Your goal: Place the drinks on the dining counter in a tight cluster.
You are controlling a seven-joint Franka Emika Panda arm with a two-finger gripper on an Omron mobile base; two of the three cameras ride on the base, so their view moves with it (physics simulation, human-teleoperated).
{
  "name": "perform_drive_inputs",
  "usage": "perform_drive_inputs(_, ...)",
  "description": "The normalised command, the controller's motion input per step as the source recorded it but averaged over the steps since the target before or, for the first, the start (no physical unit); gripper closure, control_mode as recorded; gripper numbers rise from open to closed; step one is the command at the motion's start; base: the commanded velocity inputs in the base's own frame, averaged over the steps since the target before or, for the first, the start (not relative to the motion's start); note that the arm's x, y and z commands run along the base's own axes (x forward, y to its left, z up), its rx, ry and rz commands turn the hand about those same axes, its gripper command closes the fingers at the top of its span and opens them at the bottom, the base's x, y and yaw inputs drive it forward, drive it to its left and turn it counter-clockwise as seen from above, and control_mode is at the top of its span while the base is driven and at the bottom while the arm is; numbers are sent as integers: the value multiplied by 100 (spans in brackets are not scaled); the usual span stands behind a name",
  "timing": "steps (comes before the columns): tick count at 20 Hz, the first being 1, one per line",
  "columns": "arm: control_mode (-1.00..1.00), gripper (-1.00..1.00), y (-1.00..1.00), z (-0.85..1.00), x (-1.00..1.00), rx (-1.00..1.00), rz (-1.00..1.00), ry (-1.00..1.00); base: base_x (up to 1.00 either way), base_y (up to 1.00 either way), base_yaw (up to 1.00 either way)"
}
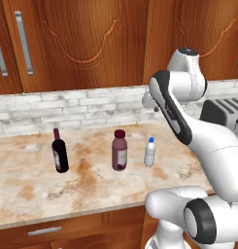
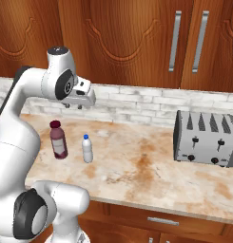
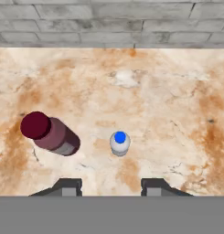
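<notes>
Three drinks stand upright in a spaced row on a marbled counter [image 1: 23, 185] backed by a white brick wall: a dark wine bottle [image 1: 59, 151] with a red neck at the left, a maroon juice bottle [image 1: 119, 151] [image 2: 58, 140] [image 3: 49, 132] in the middle, and a small clear water bottle [image 1: 149, 152] [image 2: 87, 149] [image 3: 120, 142] at the right. My gripper [image 2: 74, 106] [image 3: 111, 187] hangs high above the counter, pointing down, open, with nothing between its fingers. In the hand view the water bottle lies just beyond the gap between the fingertips. The dining counter is out of view.
A silver toaster [image 2: 206, 137] [image 1: 225, 114] stands at the right end of the counter. The brick wall [image 2: 137, 102] runs behind the bottles, with wooden cabinets [image 1: 91, 39] above it. Bare stone lies between the water bottle and the toaster.
</notes>
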Motion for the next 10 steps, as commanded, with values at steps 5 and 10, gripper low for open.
perform_drive_inputs(5, -100, -100, 4, -2, -24, 0, 4, -1, 0, 0, 0)
perform_drive_inputs(10, -100, -100, 4, -38, -50, -3, 11, 2, 0, 0, 0)
